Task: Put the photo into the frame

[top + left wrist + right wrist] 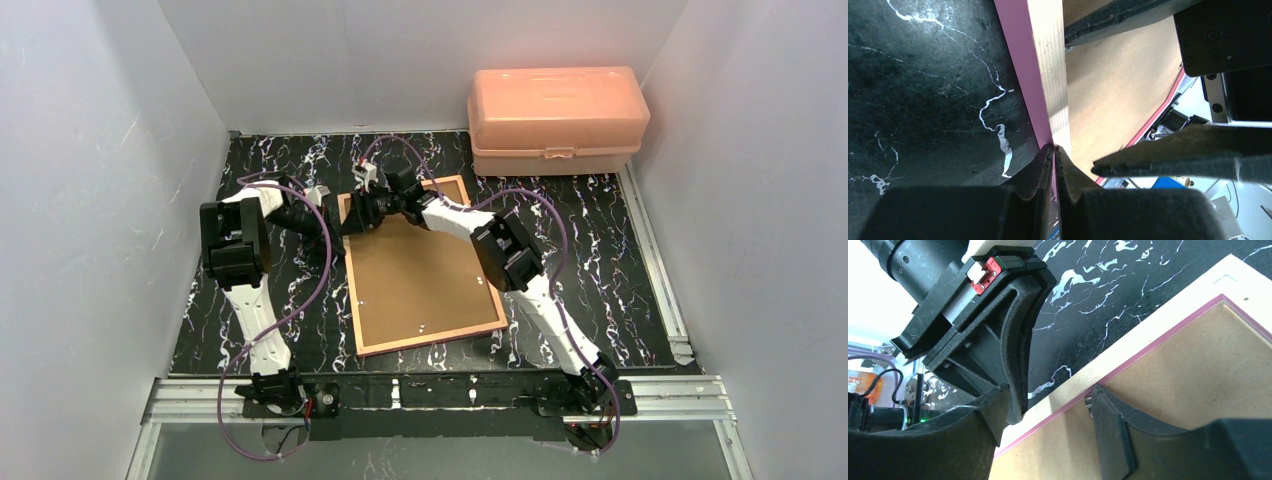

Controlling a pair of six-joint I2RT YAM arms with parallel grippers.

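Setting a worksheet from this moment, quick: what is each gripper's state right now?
Left gripper: jaws shut, tips against the frame rail, nothing visibly pinched.
Right gripper: jaws open, astride that rail beside the backing board.

Tight here: my left gripper rests its shut tips against the frame's left rail, and my right gripper, jaws spread, crowds just beside it, barely a gap. Open table right of the frame; peach box blocks the far right corner.

Frame tan wood-grain with pink edge, backing board plain brown, tabletop black with white marble veining, box peach, 2 arms white and black
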